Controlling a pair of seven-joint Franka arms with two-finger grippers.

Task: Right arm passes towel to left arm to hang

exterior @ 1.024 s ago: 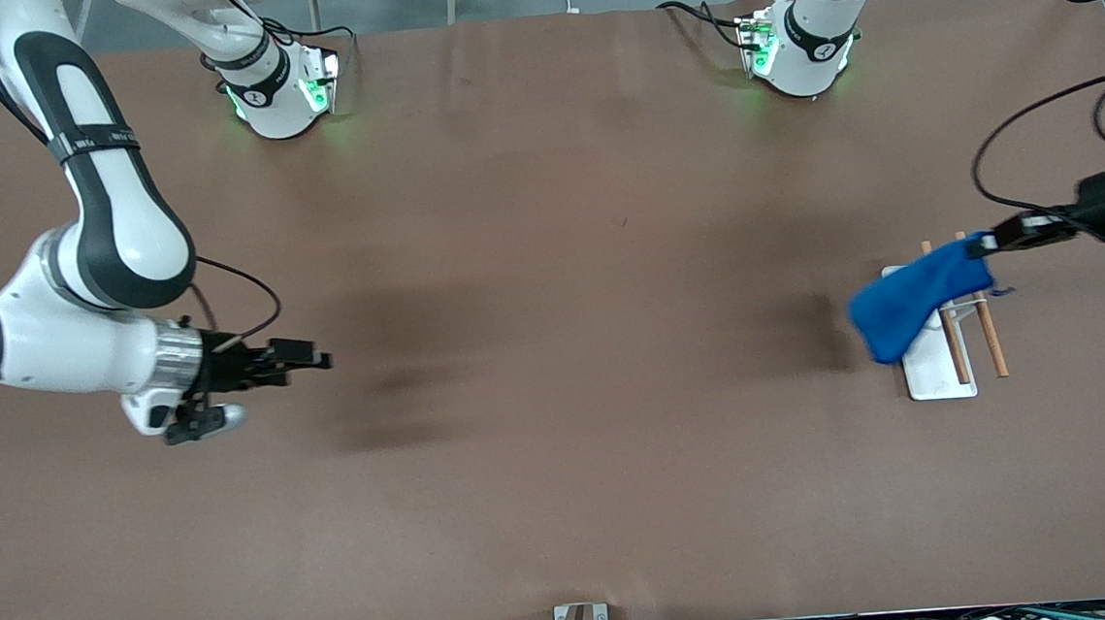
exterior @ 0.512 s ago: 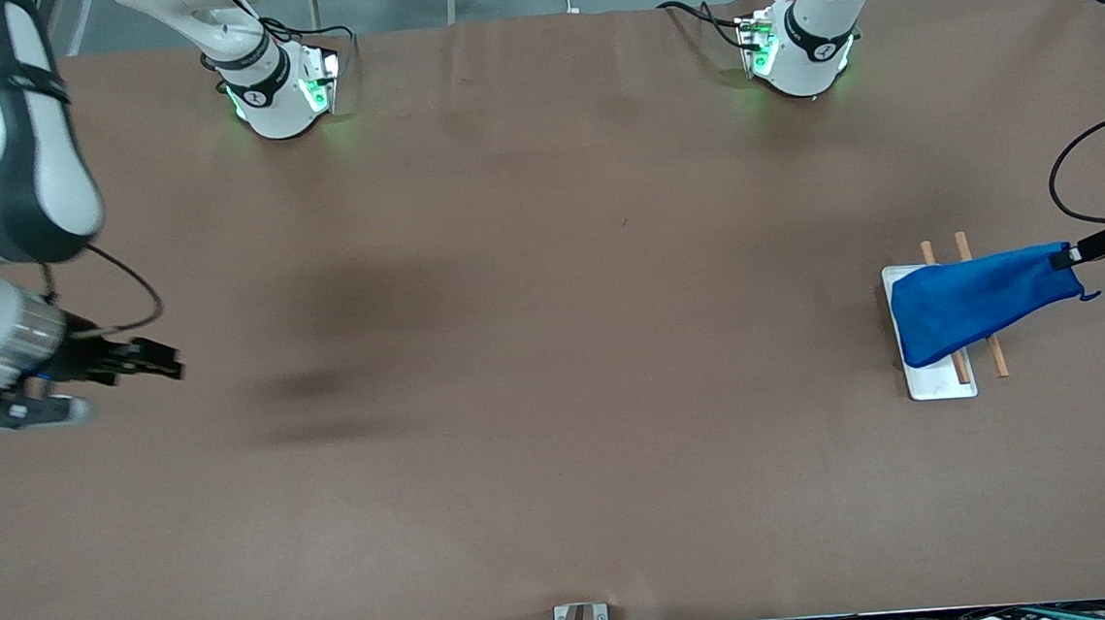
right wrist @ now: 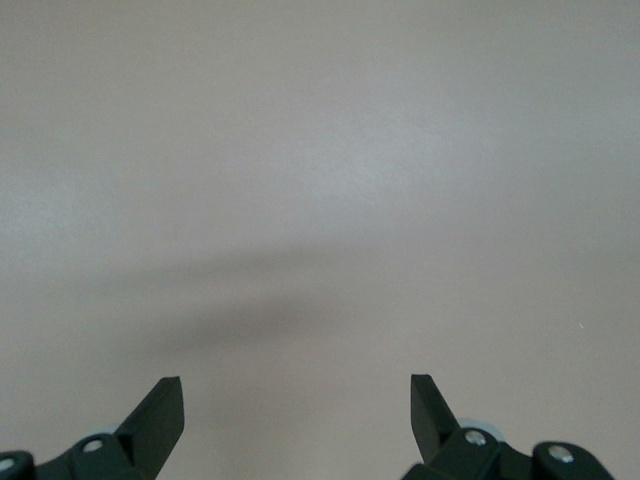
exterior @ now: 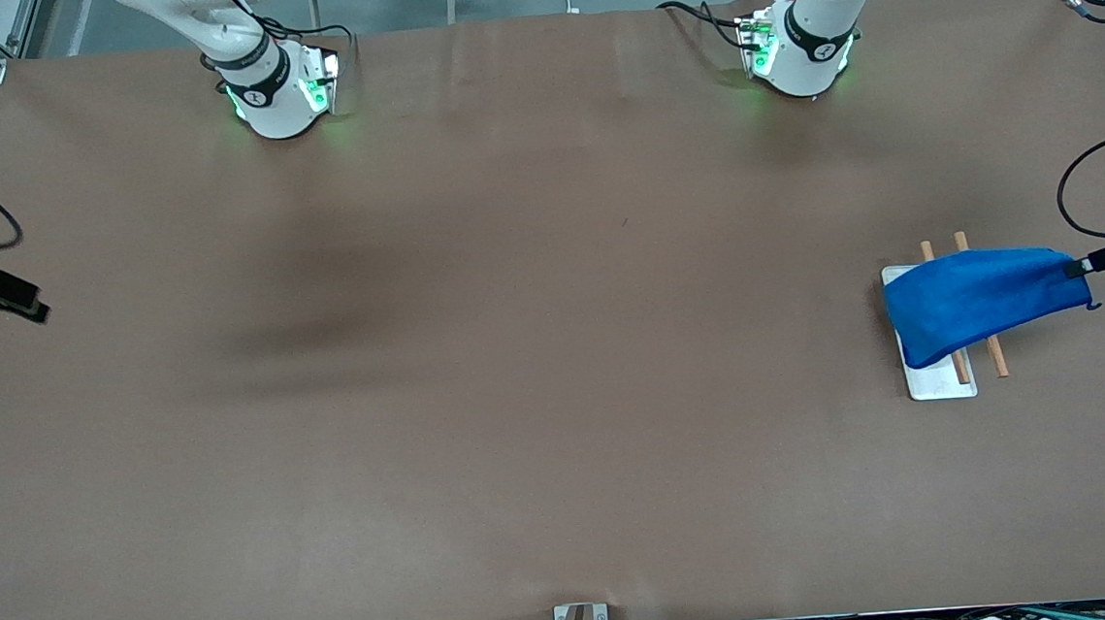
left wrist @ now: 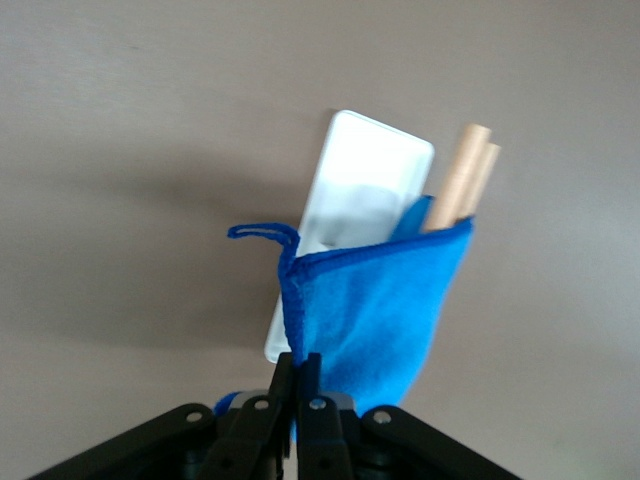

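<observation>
In your left wrist view, the left end effector (left wrist: 297, 405) has its two fingers pressed together on the hemmed edge of the blue towel (left wrist: 375, 305). The towel hangs out from that pinch, and its small loop (left wrist: 262, 232) sticks out at one corner. Past the cloth you can see a white tray (left wrist: 355, 195) lying on the brown tabletop (left wrist: 130, 150), partly covered by the towel. Two wooden rods (left wrist: 460, 185) show just beside the tray, their ends rising above the towel's edge.
</observation>
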